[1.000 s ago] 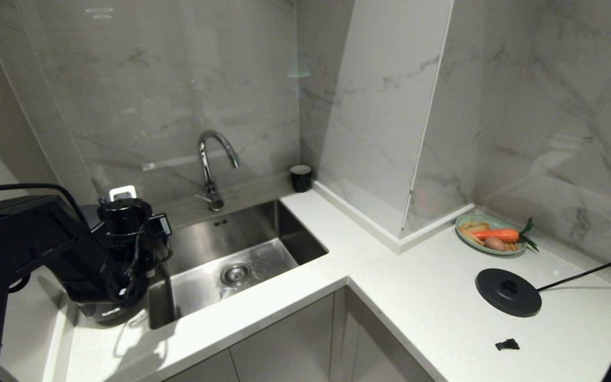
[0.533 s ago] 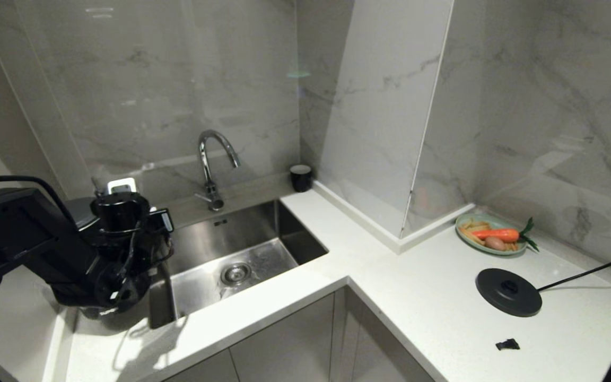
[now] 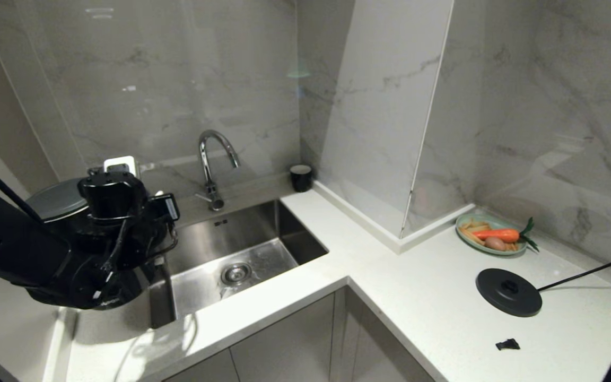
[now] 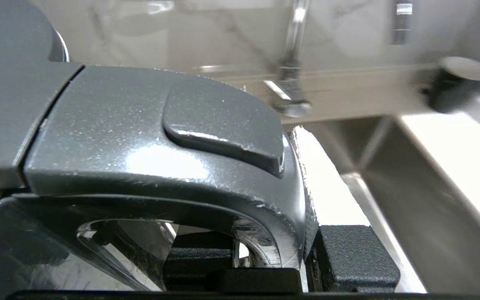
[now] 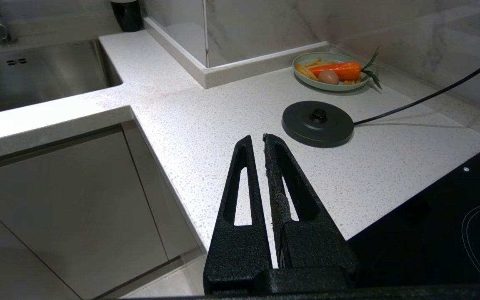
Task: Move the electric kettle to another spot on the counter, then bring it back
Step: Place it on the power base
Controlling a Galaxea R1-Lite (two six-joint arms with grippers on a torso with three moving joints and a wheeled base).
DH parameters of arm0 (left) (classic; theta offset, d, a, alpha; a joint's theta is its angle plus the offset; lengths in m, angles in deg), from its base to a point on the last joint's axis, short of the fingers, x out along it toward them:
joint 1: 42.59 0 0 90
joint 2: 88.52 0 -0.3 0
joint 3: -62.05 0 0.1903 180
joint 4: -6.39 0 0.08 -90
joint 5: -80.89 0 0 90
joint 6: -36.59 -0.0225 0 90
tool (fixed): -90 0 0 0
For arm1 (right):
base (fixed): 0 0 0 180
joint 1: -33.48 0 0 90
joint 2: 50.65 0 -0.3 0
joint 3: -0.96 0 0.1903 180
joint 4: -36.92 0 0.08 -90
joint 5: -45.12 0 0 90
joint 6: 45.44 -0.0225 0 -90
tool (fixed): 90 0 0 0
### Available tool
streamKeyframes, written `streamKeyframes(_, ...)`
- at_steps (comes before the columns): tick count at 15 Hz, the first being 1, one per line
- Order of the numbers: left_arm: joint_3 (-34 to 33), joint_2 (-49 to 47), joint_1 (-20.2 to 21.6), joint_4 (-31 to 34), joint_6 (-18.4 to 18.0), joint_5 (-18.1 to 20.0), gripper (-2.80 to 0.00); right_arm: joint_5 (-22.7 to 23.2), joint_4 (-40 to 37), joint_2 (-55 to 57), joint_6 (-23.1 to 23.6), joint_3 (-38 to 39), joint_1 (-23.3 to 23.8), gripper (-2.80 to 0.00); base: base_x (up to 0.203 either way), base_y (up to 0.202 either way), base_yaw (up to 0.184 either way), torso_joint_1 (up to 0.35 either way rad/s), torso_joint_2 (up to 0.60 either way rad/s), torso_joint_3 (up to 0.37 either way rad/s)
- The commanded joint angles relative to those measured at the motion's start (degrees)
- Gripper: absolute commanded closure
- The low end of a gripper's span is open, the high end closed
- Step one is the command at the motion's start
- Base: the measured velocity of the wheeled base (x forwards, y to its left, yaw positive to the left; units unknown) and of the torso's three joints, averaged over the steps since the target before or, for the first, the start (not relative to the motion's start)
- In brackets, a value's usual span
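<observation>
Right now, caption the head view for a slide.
Left gripper lifts the electric kettle beside the sink; its base disc waits empty.

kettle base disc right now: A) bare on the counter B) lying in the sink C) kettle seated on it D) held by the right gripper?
A: the base disc lies bare on the counter, while the electric kettle is at the left gripper beside the sink.
</observation>
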State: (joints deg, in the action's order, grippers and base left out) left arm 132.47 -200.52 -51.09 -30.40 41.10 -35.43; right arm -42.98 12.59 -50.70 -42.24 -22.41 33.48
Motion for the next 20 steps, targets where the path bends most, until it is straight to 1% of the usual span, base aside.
streamKeyframes(1, -0.5, 2.4, -1.1, 0.0, 0.0, -0.2, 0.00, 0.0, 0.0, 0.0, 0.1, 0.0, 0.0, 0.00, 0.000, 0.000, 0.000, 0.000, 0.00, 0.000)
streamKeyframes(3, -0.8, 2.3, -2.4, -0.1, -1.9, -0.4, 0.00, 0.0, 0.0, 0.0, 0.2, 0.0, 0.0, 0.00, 0.000, 0.000, 0.000, 0.000, 0.00, 0.000)
streamKeyframes(11, -1.5, 2.1, -7.6, 0.0, -2.0, -0.7, 0.00, 0.0, 0.0, 0.0, 0.2, 0.0, 0.0, 0.00, 0.000, 0.000, 0.000, 0.000, 0.00, 0.000)
streamKeyframes(18, -2.8, 2.4, -8.1, -0.2, -2.0, -0.7, 0.00, 0.0, 0.0, 0.0, 0.2, 0.0, 0.0, 0.00, 0.000, 0.000, 0.000, 0.000, 0.00, 0.000)
streamKeyframes(20, -2.8, 2.5, -8.2, -0.2, -1.9, -0.7, 0.00, 0.0, 0.0, 0.0, 0.2, 0.0, 0.0, 0.00, 0.009, 0.002, -0.124, 0.002, 0.00, 0.003)
